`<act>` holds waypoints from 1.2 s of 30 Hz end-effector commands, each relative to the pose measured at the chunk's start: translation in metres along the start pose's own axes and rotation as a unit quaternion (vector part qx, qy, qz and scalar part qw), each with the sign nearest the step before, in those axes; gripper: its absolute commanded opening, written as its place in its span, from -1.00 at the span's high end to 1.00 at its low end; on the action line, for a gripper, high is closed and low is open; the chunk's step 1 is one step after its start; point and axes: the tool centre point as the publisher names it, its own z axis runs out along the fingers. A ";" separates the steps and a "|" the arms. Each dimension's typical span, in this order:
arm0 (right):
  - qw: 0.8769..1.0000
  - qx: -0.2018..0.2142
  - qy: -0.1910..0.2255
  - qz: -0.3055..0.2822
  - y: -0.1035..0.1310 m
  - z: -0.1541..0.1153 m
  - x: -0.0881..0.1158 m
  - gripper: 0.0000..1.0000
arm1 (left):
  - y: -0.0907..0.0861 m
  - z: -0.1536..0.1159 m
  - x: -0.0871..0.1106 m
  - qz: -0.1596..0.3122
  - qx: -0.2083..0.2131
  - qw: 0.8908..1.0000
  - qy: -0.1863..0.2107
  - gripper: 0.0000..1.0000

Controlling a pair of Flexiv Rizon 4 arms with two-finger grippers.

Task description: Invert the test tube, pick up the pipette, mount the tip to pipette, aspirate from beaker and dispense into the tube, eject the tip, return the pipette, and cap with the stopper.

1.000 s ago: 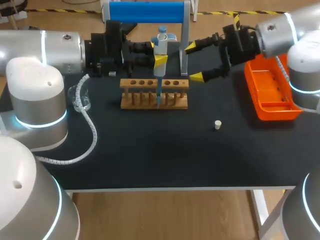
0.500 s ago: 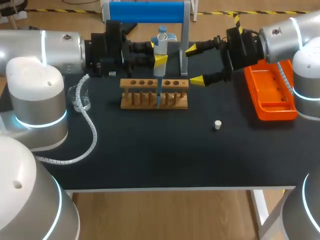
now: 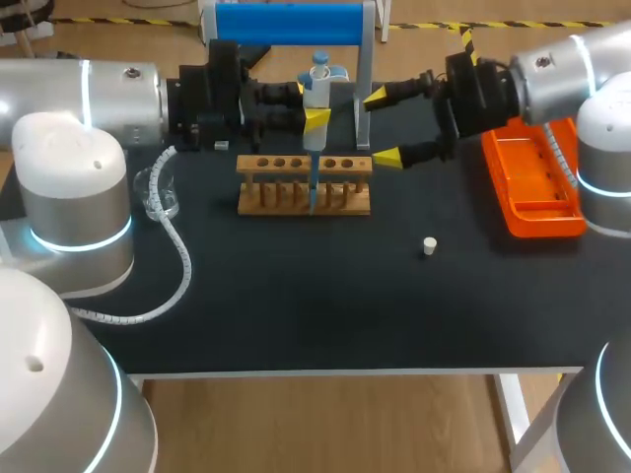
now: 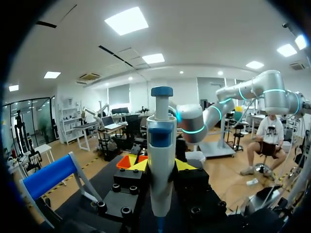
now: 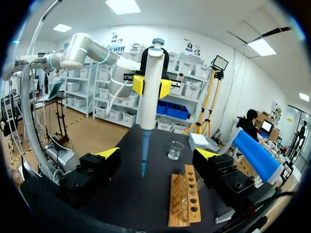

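My left gripper (image 3: 315, 118) is shut on a white and blue pipette (image 3: 315, 94) and holds it upright above the wooden tube rack (image 3: 304, 184). The pipette's blue tip (image 3: 313, 192) points down at the middle of the rack. In the left wrist view the pipette (image 4: 161, 165) stands between my yellow fingertips (image 4: 185, 165). My right gripper (image 3: 381, 126) is open just right of the pipette, level with it. In the right wrist view the pipette (image 5: 150, 87) hangs ahead of my right gripper (image 5: 157, 154), beyond its spread fingers. A small white stopper (image 3: 429, 245) lies on the black table.
A glass beaker (image 3: 158, 192) stands left of the rack, by my left arm's cable. An orange tray (image 3: 537, 187) lies at the right edge. The blue-topped pipette stand (image 3: 289, 25) is behind the rack. In the right wrist view, the rack (image 5: 183, 199) and beaker (image 5: 175, 150) lie ahead.
My right arm's wrist has drawn back slightly to the right, its open fingers staying beside the pipette. The left arm and pipette have held still.
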 end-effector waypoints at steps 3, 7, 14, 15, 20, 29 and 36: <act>1.000 -0.030 0.006 0.005 0.010 0.007 0.005 -1.00 | 0.001 -0.001 0.000 0.001 0.002 1.000 0.001 1.00; 0.998 -0.054 0.015 0.013 0.022 0.014 0.007 -1.00 | 0.001 -0.001 0.000 0.001 0.002 1.000 0.001 1.00; 0.995 -0.086 0.021 0.035 0.040 0.028 0.015 -1.00 | 0.001 -0.001 0.000 0.001 0.002 1.000 0.001 1.00; 0.995 -0.091 0.022 0.039 0.042 0.030 0.016 -1.00 | 0.001 -0.001 0.000 0.001 0.002 1.000 0.001 1.00; 0.993 -0.103 0.005 0.058 0.046 0.036 0.020 -1.00 | 0.001 -0.001 0.000 0.001 0.002 1.000 0.001 1.00; 0.991 -0.115 -0.016 0.072 0.047 0.050 0.020 -1.00 | 0.001 -0.001 0.000 0.001 0.002 1.000 0.001 1.00; 0.988 -0.127 -0.023 0.084 0.047 0.059 0.014 -1.00 | 0.001 -0.001 0.000 0.001 0.002 1.000 0.001 1.00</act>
